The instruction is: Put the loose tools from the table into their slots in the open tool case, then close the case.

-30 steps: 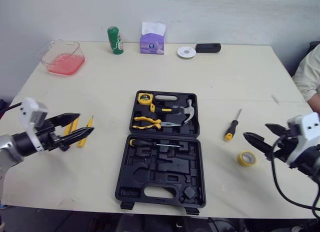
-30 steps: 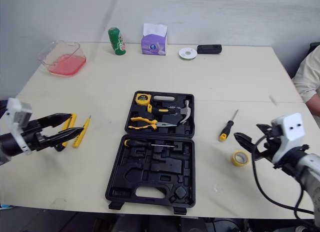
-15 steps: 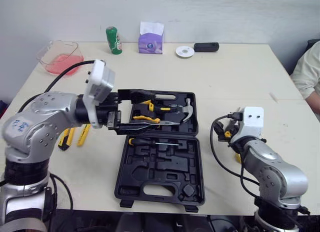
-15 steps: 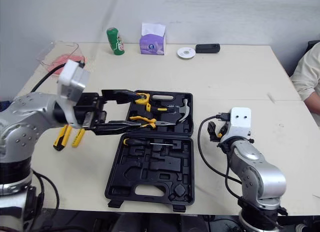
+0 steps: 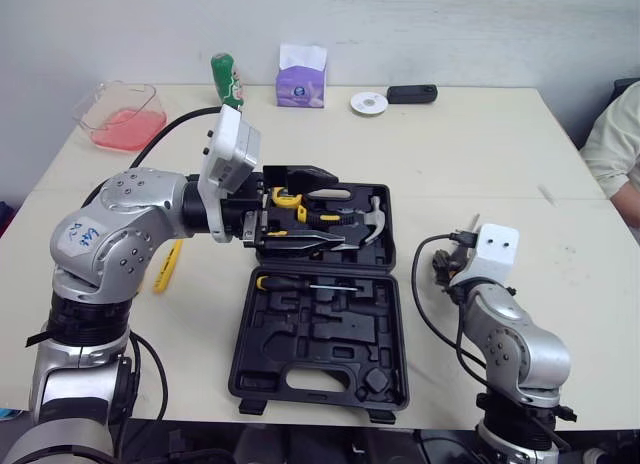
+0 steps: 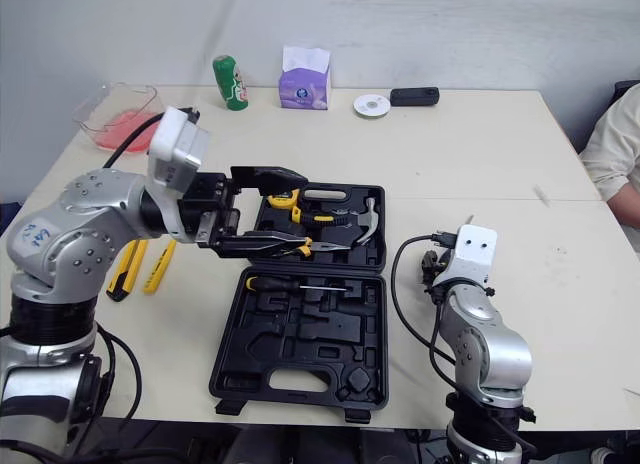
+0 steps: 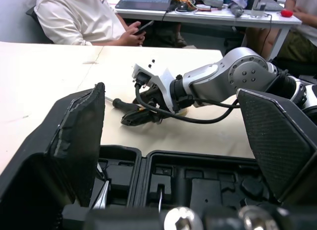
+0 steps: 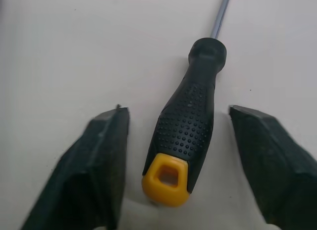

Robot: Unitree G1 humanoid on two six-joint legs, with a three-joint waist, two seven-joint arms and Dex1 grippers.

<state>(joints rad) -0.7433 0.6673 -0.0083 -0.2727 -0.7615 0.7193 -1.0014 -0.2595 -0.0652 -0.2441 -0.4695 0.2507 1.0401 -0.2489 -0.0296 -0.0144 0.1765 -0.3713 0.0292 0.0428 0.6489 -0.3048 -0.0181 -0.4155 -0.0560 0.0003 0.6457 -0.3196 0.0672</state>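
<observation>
The black tool case [image 5: 392,329] lies open mid-table. Its far half holds a yellow tape measure [image 5: 289,196], pliers [image 5: 300,243] and a hammer [image 5: 375,218]; a screwdriver [image 5: 305,285] lies along the near half's top edge. My left gripper [image 5: 308,208] hovers open over the far half, holding nothing. To the right of the case my right gripper [image 8: 176,113] points down, open, its fingers either side of a loose black screwdriver with a yellow end [image 8: 190,121], which lies flat on the table. Two yellow utility knives [image 6: 158,266] lie left of the case.
Along the far edge stand a clear container with red contents [image 5: 120,116], a green can [image 5: 228,79], a purple tissue box [image 5: 303,84], a white disc [image 5: 370,103] and a black device [image 5: 413,93]. A person's sleeve [image 5: 622,144] shows at the right edge.
Both arms swung in from the table's sides. The left gripper went further over the case's far half. The right gripper dropped around the loose screwdriver, and its arm now hides the yellow tape roll.
</observation>
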